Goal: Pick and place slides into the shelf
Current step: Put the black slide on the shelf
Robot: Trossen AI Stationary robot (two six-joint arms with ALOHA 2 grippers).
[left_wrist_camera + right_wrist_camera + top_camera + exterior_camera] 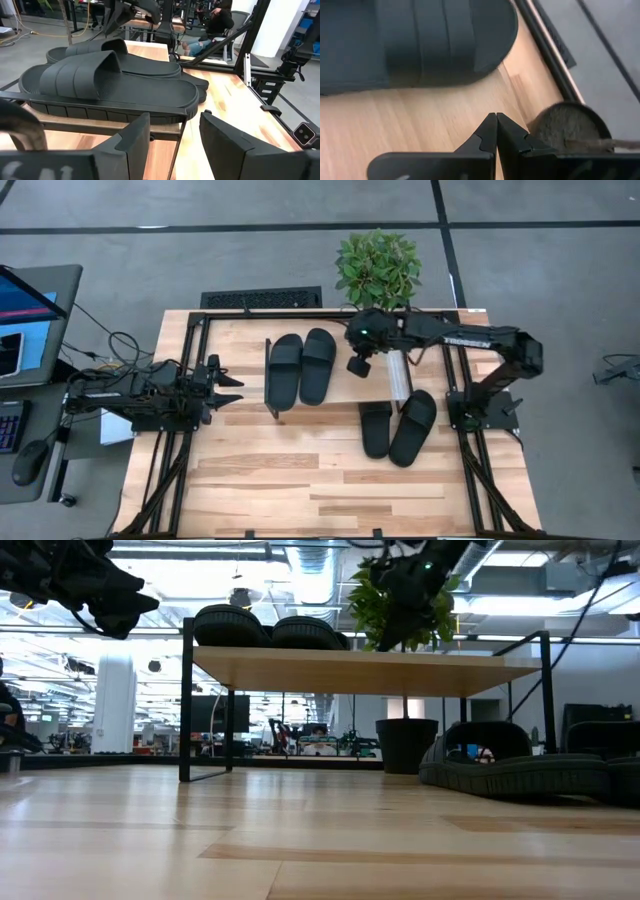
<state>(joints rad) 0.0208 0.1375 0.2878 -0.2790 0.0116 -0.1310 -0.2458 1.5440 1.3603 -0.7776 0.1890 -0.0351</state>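
The wood table (300, 480) sits on a grey floor. Near the front, two slides (398, 427) lie on the table by the right arm's base. Farther back, two more slides (300, 367) rest side by side on the shelf (360, 668). The left gripper (228, 388) hangs just beside the shelf, jaws spread, holding nothing. The right gripper (358, 365) is over the shelf, jaws pressed together, probably not touching it. A plant (378, 268) stands at the back.

Grey concrete floor (250, 240), potted plant (378, 268) beyond.
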